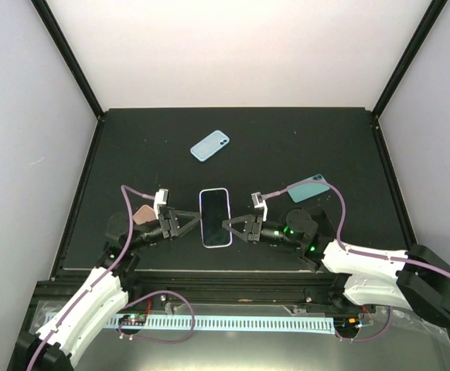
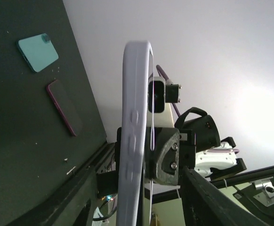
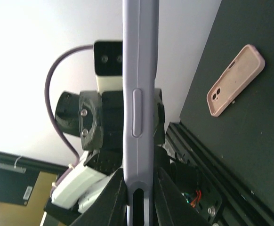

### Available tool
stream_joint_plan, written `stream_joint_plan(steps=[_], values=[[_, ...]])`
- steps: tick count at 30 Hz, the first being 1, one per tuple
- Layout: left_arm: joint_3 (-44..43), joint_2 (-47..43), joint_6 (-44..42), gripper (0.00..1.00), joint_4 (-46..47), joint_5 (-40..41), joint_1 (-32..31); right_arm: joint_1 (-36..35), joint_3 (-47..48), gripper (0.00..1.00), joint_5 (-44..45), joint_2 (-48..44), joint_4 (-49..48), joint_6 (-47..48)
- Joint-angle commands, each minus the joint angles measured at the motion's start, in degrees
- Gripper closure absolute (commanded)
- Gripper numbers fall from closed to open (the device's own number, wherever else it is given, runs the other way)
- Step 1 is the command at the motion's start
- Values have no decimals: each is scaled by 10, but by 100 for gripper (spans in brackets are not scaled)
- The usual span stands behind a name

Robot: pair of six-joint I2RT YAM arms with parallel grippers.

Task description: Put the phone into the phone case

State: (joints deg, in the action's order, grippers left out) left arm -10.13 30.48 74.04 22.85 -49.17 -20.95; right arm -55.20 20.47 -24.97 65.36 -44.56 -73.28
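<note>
Currently: left fingers (image 1: 196,219), whether clamped or not hard to make out, and right fingers (image 1: 228,225), clamped, on opposite long edges of the lavender case (image 3: 140,70), held above the table (image 1: 132,154); phone (image 1: 216,216) inside. Press evenly, likely, so every corner seats flush.

Both arms lie low over the table and reach inward from their bases, wrists turned to face each other. The left arm (image 1: 93,297) angles up and to the right, and the right arm (image 1: 372,270) stretches leftward with its elbow bent. The left pincer (image 1: 190,222) meets one long edge of the lavender case (image 1: 216,217), and the right pincer (image 1: 231,226) meets the opposite edge. In the right wrist view, its fingers (image 3: 116,200) flank the case closely. The left's fingers are on both sides of the case in its own wrist view, though whether they are clamped is hard to make out.
</note>
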Motion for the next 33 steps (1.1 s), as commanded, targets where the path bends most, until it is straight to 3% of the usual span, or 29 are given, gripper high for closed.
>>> stream_joint_plan(steps=[1, 7, 23, 26, 33], values=[[-1, -22, 2, 47, -7, -9, 1, -1, 8, 85, 76, -42, -36, -7], [8, -14, 17, 38, 22, -27, -2, -1, 16, 85, 124, -71, 3, 2], [-16, 67, 5, 32, 64, -41, -61, -1, 28, 85, 138, -59, 8, -3], [-19, 69, 2, 35, 57, -34, -67, -1, 30, 85, 136, -55, 9, -3], [-19, 70, -2, 52, 50, -26, -70, -1, 31, 85, 136, -50, 11, -6]])
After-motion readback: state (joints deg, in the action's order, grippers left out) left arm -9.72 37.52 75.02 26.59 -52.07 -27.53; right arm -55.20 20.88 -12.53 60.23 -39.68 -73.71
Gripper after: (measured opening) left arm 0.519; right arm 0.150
